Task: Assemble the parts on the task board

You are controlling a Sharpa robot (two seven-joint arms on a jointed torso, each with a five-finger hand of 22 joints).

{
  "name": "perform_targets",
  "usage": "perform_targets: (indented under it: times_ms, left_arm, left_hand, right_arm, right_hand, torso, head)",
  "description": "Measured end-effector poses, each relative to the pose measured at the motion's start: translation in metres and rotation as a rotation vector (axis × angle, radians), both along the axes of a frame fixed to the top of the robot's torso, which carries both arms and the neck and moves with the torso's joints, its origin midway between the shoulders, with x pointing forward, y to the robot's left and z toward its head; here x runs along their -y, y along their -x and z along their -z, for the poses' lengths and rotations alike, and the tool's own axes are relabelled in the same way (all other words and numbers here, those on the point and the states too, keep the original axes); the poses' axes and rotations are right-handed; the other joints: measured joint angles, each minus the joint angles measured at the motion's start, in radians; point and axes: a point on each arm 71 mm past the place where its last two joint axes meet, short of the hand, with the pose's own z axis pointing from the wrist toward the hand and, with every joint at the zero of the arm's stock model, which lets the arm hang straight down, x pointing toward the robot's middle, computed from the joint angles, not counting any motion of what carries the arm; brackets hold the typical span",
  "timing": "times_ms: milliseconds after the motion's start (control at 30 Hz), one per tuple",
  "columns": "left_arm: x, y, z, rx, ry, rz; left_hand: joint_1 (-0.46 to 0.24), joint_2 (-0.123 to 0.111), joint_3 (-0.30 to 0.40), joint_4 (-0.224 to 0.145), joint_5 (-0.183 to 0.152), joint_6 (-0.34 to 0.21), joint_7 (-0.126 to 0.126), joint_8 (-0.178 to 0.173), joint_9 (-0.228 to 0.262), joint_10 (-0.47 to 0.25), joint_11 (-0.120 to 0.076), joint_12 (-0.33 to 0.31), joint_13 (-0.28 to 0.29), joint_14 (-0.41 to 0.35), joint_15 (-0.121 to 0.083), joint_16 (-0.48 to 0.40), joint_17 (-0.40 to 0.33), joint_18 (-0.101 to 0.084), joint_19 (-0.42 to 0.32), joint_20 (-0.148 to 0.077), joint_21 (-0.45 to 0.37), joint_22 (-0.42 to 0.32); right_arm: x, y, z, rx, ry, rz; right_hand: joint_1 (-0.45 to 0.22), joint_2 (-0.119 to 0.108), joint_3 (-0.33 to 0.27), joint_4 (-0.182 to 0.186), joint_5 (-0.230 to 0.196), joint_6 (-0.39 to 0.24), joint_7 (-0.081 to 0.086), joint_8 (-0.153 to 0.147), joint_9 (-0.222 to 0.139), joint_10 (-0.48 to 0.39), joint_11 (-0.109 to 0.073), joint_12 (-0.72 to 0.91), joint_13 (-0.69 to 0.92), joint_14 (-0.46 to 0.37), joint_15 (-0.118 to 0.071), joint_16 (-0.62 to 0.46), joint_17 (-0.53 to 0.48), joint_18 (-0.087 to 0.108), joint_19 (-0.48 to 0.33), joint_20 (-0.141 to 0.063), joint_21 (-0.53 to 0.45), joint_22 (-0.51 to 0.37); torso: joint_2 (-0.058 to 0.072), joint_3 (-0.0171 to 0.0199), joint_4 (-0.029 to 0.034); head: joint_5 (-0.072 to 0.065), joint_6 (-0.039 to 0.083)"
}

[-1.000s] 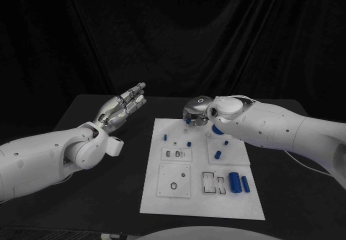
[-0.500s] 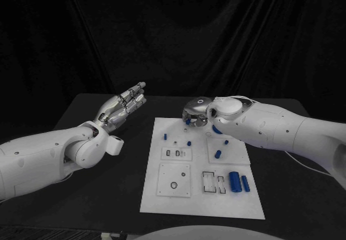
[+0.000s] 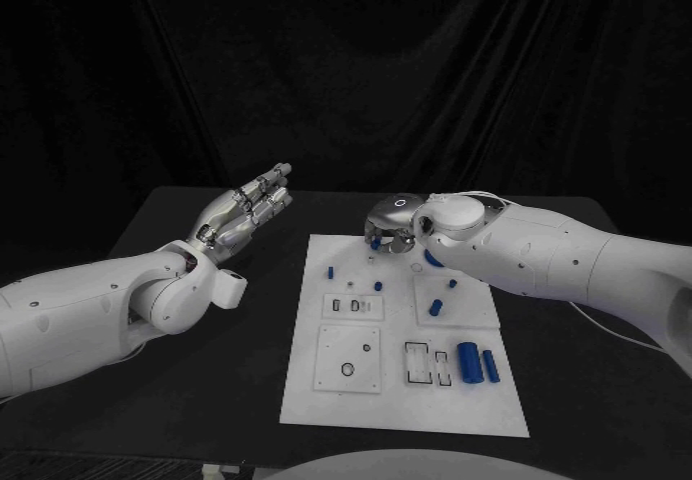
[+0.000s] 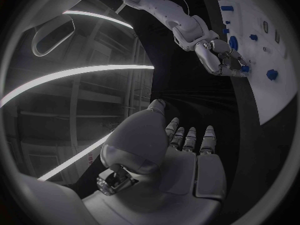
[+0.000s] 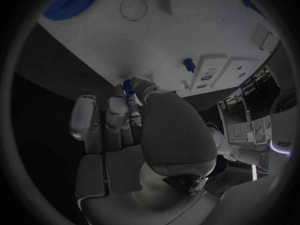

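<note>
Your right hand point(image 3: 392, 228) is hovering over the task board's point(image 3: 408, 402) far edge, fingertips pinching a small blue part point(image 5: 129, 84); two blue cylinders point(image 3: 477, 364) are lying near its right side; your left hand point(image 3: 245, 212) is hanging flat, fingers together, empty, over the black table point(image 3: 216, 380); nothing has shifted since before.

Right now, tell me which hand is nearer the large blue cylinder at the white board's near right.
Right. The right hand hovers over the board's far edge; the left hand is off-board; cylinder.
</note>
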Motion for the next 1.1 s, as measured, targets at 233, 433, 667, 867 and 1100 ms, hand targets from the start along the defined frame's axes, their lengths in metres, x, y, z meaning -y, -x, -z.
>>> perform_targets:
  times_ms: [233,433,667,867,1100]
  left_arm:
    - [-0.001,-0.001,0.000,-0.001,-0.002,-0.001]
    - [-0.001,-0.001,0.000,-0.002,-0.002,-0.001]
    - [-0.001,-0.001,0.000,-0.004,-0.003,-0.001]
    - [-0.002,-0.001,0.001,-0.004,-0.003,-0.001]
    - [-0.005,-0.001,0.001,-0.005,-0.005,-0.005]
  left_hand:
    - [0.000,0.000,0.000,0.000,0.000,0.000,0.000,0.000,0.000,0.000,0.000,0.000,0.000,-0.001,0.001,0.000,0.000,0.000,0.000,0.000,0.000,0.000]
    - [0.004,-0.004,0.003,-0.003,0.004,0.000,0.000,0.000,0.000,0.000,0.000,0.000,0.000,0.002,0.004,0.000,0.000,0.000,0.000,0.000,0.000,0.000]
    - [0.004,-0.004,0.003,-0.003,0.004,0.000,0.000,0.000,0.000,0.000,0.000,0.000,0.000,0.002,0.005,0.000,-0.001,0.000,0.000,0.000,0.000,0.000]
    - [0.004,-0.004,0.003,-0.003,0.004,0.000,0.000,0.000,0.000,0.000,0.000,0.000,0.000,0.002,0.005,0.000,-0.001,0.000,0.000,0.000,0.000,0.000]
    - [0.008,0.000,0.005,-0.005,0.004,0.000,0.000,0.000,0.000,0.004,0.003,0.000,0.000,0.002,0.005,0.000,-0.001,0.000,0.000,0.000,0.000,0.001]
  right_arm:
    - [0.002,0.000,0.003,-0.016,0.016,0.015]
    - [0.006,-0.001,0.005,-0.024,0.029,0.042]
    - [0.018,-0.001,0.004,-0.010,0.025,0.068]
    - [0.034,-0.001,-0.015,0.063,-0.025,0.062]
    - [0.063,0.007,-0.063,0.205,-0.123,0.034]
  right_hand:
    - [-0.026,-0.026,0.001,0.001,-0.052,-0.153,-0.067,-0.041,-0.032,-0.093,0.027,-0.057,-0.017,-0.047,0.016,-0.040,-0.060,0.000,-0.048,0.014,-0.052,-0.032]
    - [-0.047,-0.017,-0.055,-0.015,-0.074,-0.379,-0.111,-0.049,-0.099,-0.219,0.039,-0.079,-0.020,-0.091,0.029,-0.073,-0.118,0.000,-0.093,0.028,-0.113,-0.065]
    - [-0.065,-0.009,-0.104,-0.004,-0.092,-0.503,-0.135,-0.053,-0.142,-0.265,0.043,-0.079,-0.015,-0.099,0.036,-0.076,-0.136,0.000,-0.097,0.033,-0.138,-0.071]
    - [-0.080,0.006,-0.128,0.020,-0.102,-0.480,-0.124,-0.053,-0.146,-0.259,0.046,-0.069,-0.003,-0.113,0.036,-0.085,-0.156,0.001,-0.113,0.037,-0.162,-0.080]
    - [-0.086,0.012,-0.144,0.037,-0.122,-0.337,-0.104,-0.028,-0.140,-0.133,0.035,0.015,0.037,-0.156,0.030,-0.146,-0.253,0.017,-0.147,0.033,-0.232,-0.114]
  torso:
    - [-0.001,0.0000,0.0000]
    - [-0.001,-0.0002,0.0005]
    - [0.000,-0.0003,0.0008]
    - [-0.001,-0.0002,0.0002]
    - [-0.002,-0.0002,-0.0026]
  head:
    - [0.000,-0.003]
    - [0.000,-0.003]
    - [0.002,-0.001]
    - [-0.003,-0.005]
    - [0.003,-0.010]
